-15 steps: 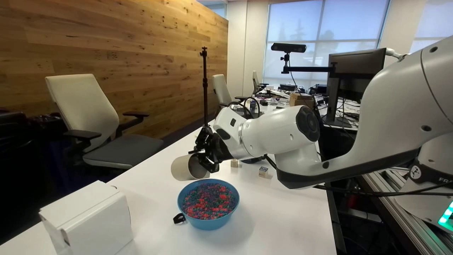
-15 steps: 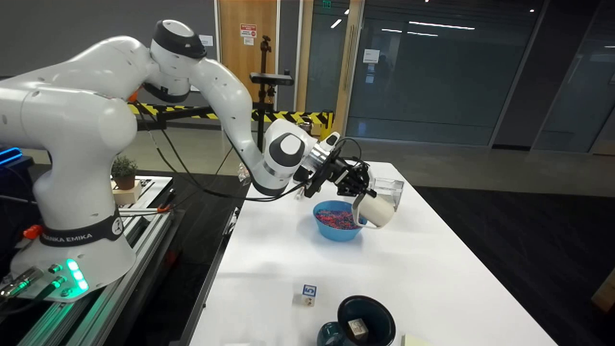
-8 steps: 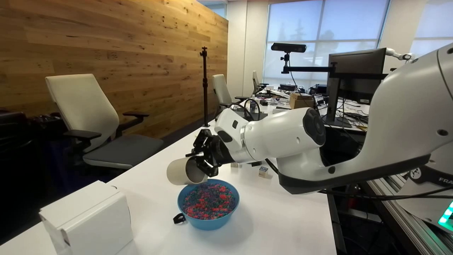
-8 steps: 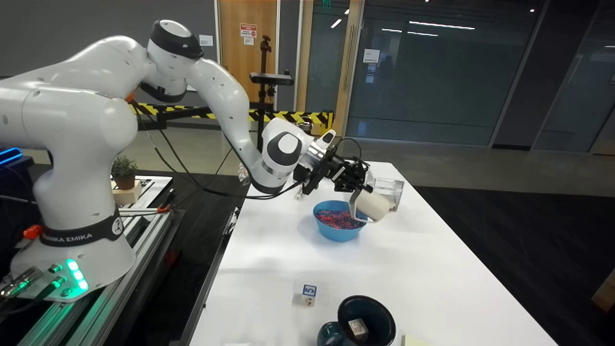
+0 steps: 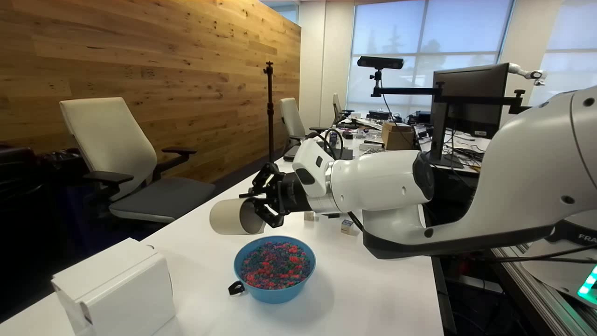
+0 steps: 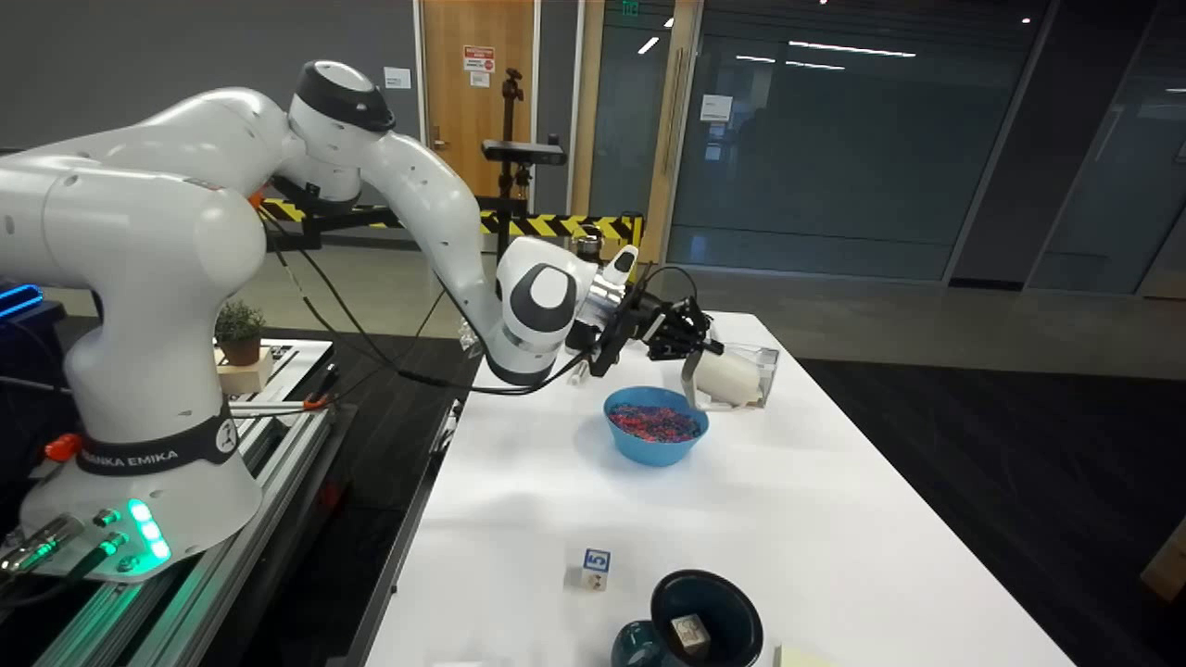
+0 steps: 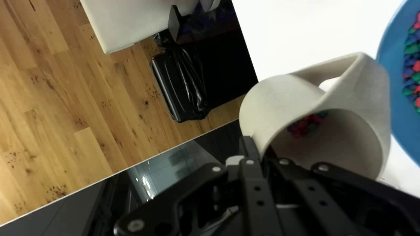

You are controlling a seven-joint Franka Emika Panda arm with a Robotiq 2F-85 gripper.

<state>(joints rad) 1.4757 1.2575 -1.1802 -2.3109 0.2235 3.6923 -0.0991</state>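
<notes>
Note white table (image 6: 788,519), flat footing for upright blue bowl (image 5: 275,296), presumably level against spilling. See gripper (image 7: 261,149) holding mug (image 5: 233,217) on its side in midair, just beside bowl, mouth facing back toward gripper. Read fingers (image 7: 250,150) as nearly closed, parted only by mug wall, one inside, one outside, likely for a slimmer grasp than round the body. Last, coloured pellets (image 5: 277,266): plenty in bowl, small clump (image 7: 305,126) in mug, seemingly trapped by near-level tilt.

On the white table (image 6: 788,519), close together: bowl (image 5: 275,295), black loop (image 5: 236,288), box (image 5: 128,296). Well apart from those, near one another: numbered cube (image 6: 596,567), dark vessel (image 6: 738,611), yellowish piece (image 6: 799,658), partly seen.
</notes>
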